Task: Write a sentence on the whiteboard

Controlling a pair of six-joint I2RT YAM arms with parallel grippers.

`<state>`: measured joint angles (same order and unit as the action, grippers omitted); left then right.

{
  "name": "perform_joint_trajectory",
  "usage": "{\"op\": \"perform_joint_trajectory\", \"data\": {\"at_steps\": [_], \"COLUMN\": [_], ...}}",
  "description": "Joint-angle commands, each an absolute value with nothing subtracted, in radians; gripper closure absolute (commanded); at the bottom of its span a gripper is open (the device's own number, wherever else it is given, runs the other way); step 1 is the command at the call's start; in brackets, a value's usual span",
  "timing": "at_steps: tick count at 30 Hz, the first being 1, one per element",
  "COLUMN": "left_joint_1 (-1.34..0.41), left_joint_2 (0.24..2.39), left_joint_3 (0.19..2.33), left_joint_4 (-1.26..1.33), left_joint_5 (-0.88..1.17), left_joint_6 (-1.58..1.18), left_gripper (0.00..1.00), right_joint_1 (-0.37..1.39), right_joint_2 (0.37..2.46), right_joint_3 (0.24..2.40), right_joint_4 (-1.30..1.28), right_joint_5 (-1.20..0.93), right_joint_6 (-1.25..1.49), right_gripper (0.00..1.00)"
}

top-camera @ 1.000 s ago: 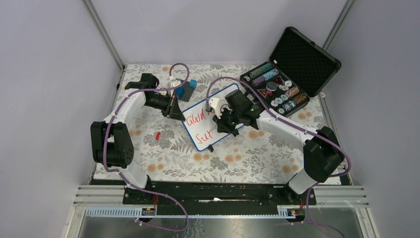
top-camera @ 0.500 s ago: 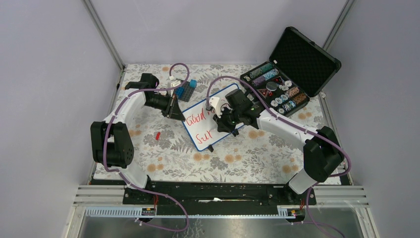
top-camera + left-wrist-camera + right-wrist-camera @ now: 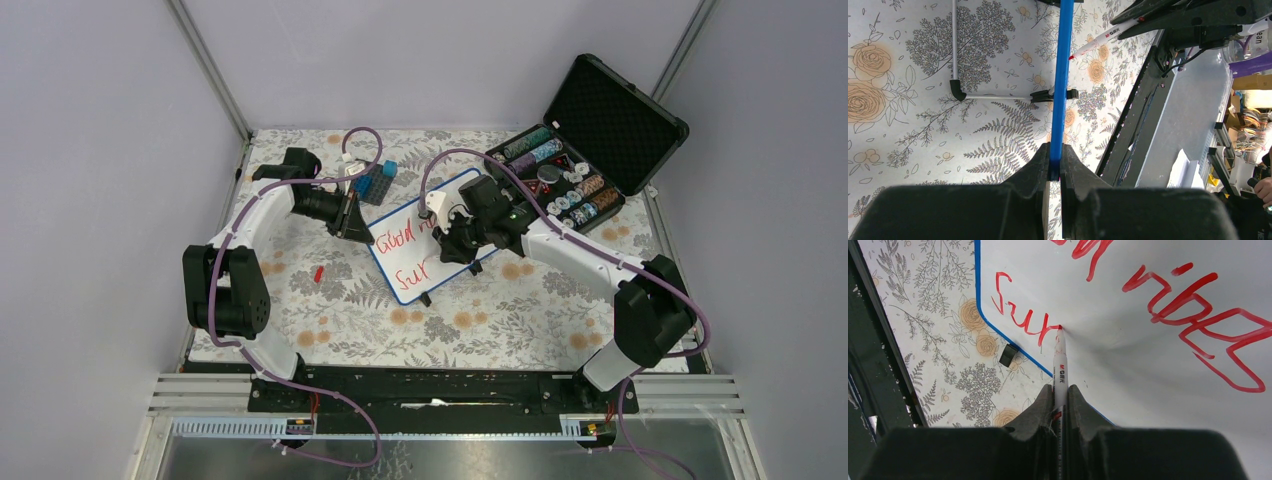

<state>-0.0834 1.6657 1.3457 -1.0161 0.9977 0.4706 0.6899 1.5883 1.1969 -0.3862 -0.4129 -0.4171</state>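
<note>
The whiteboard (image 3: 458,192), white with a blue rim, lies tilted across the middle of the flowered table. The sentence (image 3: 399,241) runs in red, with "Good vibe" above and "Sur" (image 3: 1019,317) below. My left gripper (image 3: 352,222) is shut on the board's blue rim (image 3: 1062,75) at its left corner. My right gripper (image 3: 1060,392) is shut on a white red-tipped marker (image 3: 1060,365). The marker tip touches the whiteboard (image 3: 1128,365) just after "Sur". From above, the right gripper (image 3: 450,243) covers the board's middle and hides part of the writing.
An open black case (image 3: 590,150) of chips stands at the back right. A blue block (image 3: 375,183) sits behind the board. A small red cap (image 3: 318,272) lies on the cloth to the left. One black foot (image 3: 1008,354) of the board shows beside its rim.
My right gripper with the marker has shifted slightly up and to the right over the board. The left arm and the board have stayed put.
</note>
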Motion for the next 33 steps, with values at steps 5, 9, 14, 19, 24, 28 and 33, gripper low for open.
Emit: {"op": "perform_joint_trajectory", "data": {"at_steps": [5, 9, 14, 19, 24, 28, 33], "left_joint_1": [-0.094, -0.094, -0.094, -0.094, -0.094, -0.094, -0.095], "left_joint_2": [1.658, 1.66, 1.663, 1.663, 1.662, 1.667, 1.667], "left_joint_3": [1.345, 1.345, 1.345, 1.343, 1.342, 1.344, 1.346], "left_joint_4": [-1.003, -1.003, -1.003, -1.003, -1.004, -1.004, -1.005], "left_joint_5": [0.986, 0.985, 0.985, 0.985, 0.986, 0.988, 0.988], "left_joint_6": [0.477, 0.477, 0.479, 0.48, 0.48, 0.48, 0.479], "left_gripper": [1.0, 1.0, 1.0, 1.0, 1.0, 1.0, 1.0], "right_joint_1": [0.68, 0.68, 0.678, 0.679, 0.679, 0.679, 0.679], "right_joint_2": [1.565, 1.583, 1.582, 1.566, 1.553, 1.554, 1.564], "right_joint_3": [1.211, 1.212, 1.194, 1.158, 1.116, 1.109, 1.147], "right_joint_4": [-0.379, -0.376, -0.376, -0.377, -0.376, -0.374, -0.368], "right_joint_5": [-0.401, -0.37, -0.357, -0.354, -0.378, -0.393, -0.396], "right_joint_6": [-0.444, -0.443, -0.448, -0.449, -0.443, -0.436, -0.428], "right_gripper": [1.0, 1.0, 1.0, 1.0, 1.0, 1.0, 1.0]}}
